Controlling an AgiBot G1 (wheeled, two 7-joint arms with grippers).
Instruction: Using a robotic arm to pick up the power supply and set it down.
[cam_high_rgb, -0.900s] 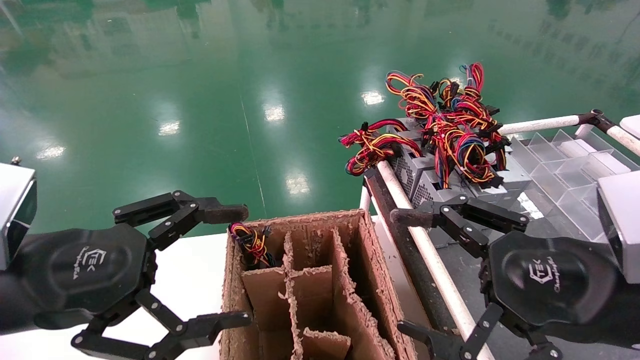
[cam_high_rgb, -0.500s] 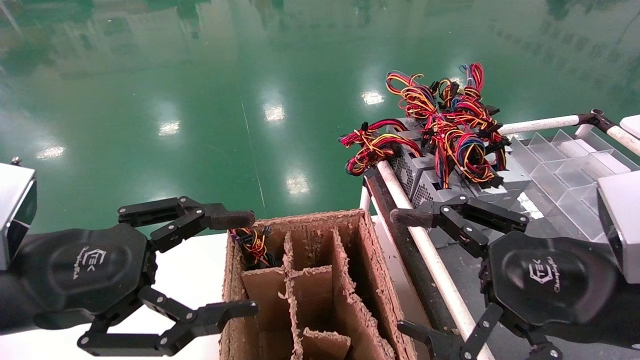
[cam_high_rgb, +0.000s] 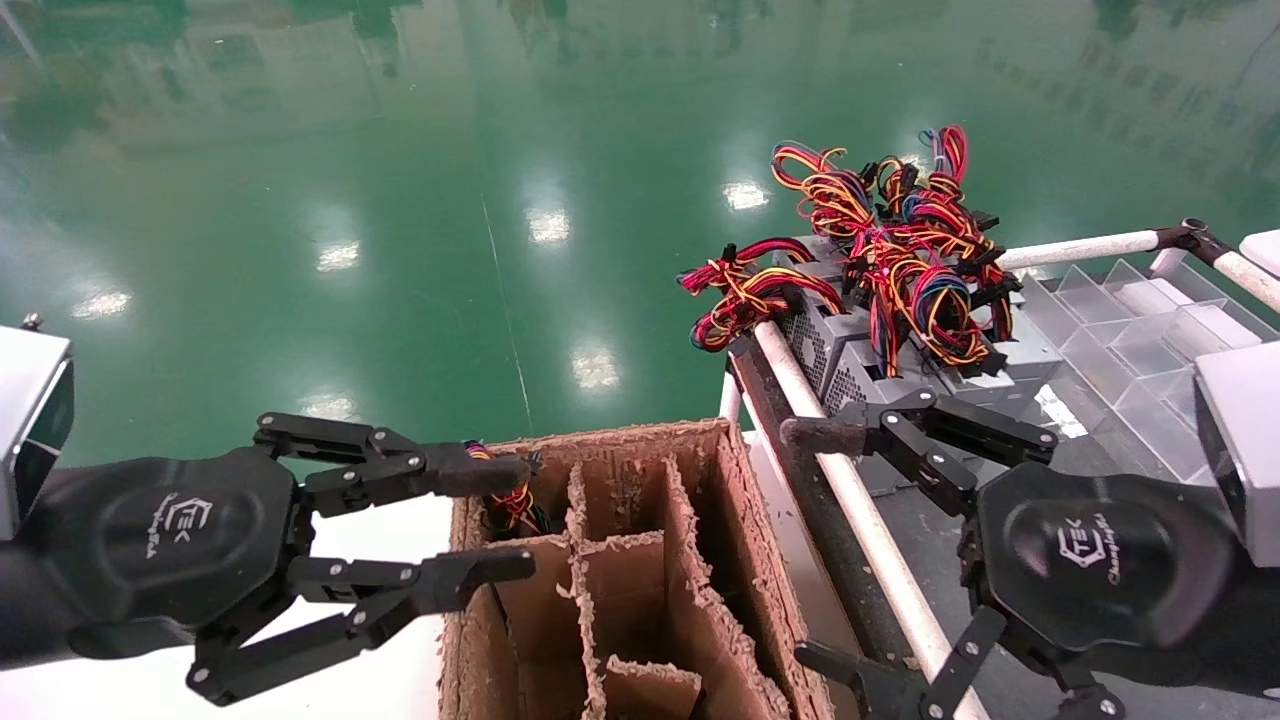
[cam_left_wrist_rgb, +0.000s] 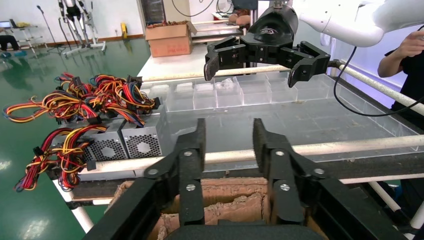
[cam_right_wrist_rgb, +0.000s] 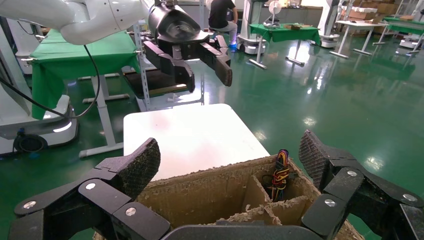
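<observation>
Grey power supplies (cam_high_rgb: 865, 365) lie heaped with their wires on the rack, beyond the right gripper (cam_high_rgb: 812, 545), whose jaws gape wide and empty; the left gripper (cam_high_rgb: 490, 520), half closed and empty, hovers at the cardboard box (cam_high_rgb: 745, 560). From the left wrist, the heap sits well off beyond the rail (cam_left_wrist_rgb: 320, 148). From the right wrist, the box (cam_right_wrist_rgb: 210, 192) shows.

Brown cardboard divider box (cam_high_rgb: 640, 560), edges frayed, cells open upward, sits on white table (cam_high_rgb: 380, 560). Clear plastic compartment tray (cam_high_rgb: 1130, 340) on the rack beside it, white rail (cam_high_rgb: 850, 500) along the near edge. Glossy green floor (cam_high_rgb: 400, 200). Person in black (cam_right_wrist_rgb: 220, 12) seated far off.
</observation>
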